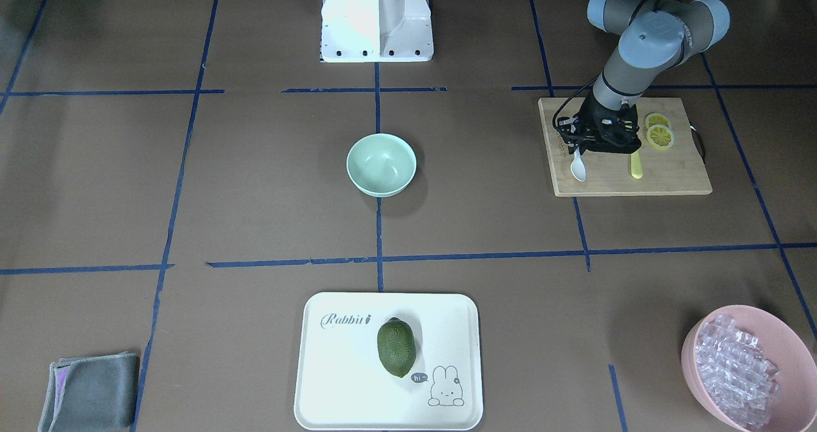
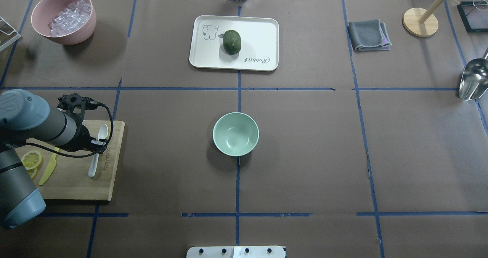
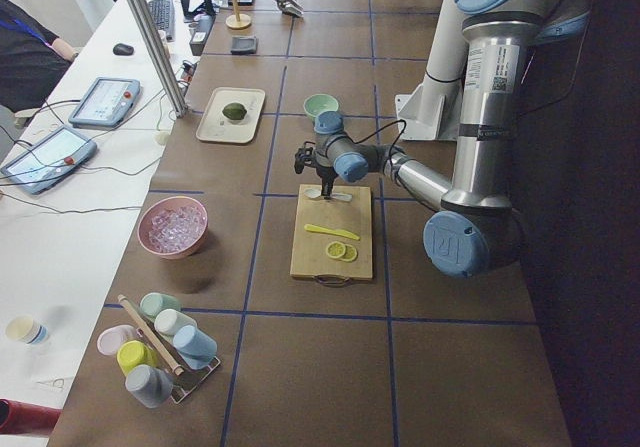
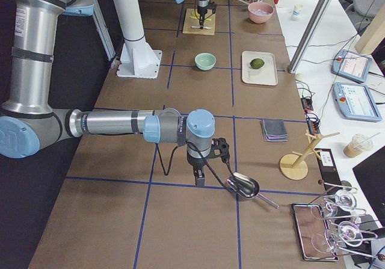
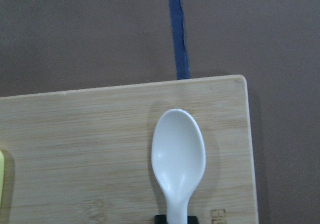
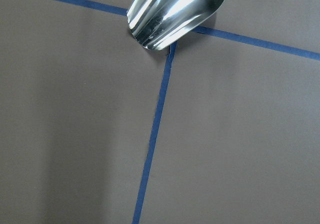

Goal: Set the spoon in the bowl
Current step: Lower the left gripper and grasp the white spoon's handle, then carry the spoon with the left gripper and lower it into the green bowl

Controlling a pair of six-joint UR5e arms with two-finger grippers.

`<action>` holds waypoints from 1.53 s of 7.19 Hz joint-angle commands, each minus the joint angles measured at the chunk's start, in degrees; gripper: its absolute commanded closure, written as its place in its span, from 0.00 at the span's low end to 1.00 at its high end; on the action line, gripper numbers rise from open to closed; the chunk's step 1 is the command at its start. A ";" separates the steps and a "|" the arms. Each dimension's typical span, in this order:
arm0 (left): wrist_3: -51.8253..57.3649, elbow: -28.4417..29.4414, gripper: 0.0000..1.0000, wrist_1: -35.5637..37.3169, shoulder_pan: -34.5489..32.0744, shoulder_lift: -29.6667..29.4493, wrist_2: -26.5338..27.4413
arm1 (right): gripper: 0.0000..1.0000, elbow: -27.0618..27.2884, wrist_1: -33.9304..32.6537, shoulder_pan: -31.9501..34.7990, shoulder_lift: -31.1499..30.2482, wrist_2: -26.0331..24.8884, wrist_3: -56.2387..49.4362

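The white spoon lies on a wooden cutting board at the table's left end, scoop pointing away from the robot. It also shows in the overhead view and the left wrist view. My left gripper is down over the spoon's handle, and its black fingertips hug the handle on both sides at the bottom edge of the wrist view. The mint-green bowl stands empty at the table's centre, well to the right of the board. My right gripper shows only in the right side view; it is wide open.
A yellow knife and lemon slices share the board. A pink bowl of clear cubes, a white tray with a green fruit, and a grey cloth sit far back. A metal scoop lies by my right gripper.
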 commanded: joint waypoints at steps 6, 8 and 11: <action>-9.71 7.71 1.00 19.99 7.34 -33.67 0.25 | 0.00 -0.32 0.00 0.00 0.09 -0.08 0.16; -12.82 15.40 1.00 19.46 10.34 -42.87 1.83 | 0.00 -0.49 0.00 0.00 0.18 -0.08 0.25; -12.82 19.63 0.93 19.37 10.62 -45.79 1.75 | 0.00 -0.32 0.00 0.00 0.09 0.10 0.95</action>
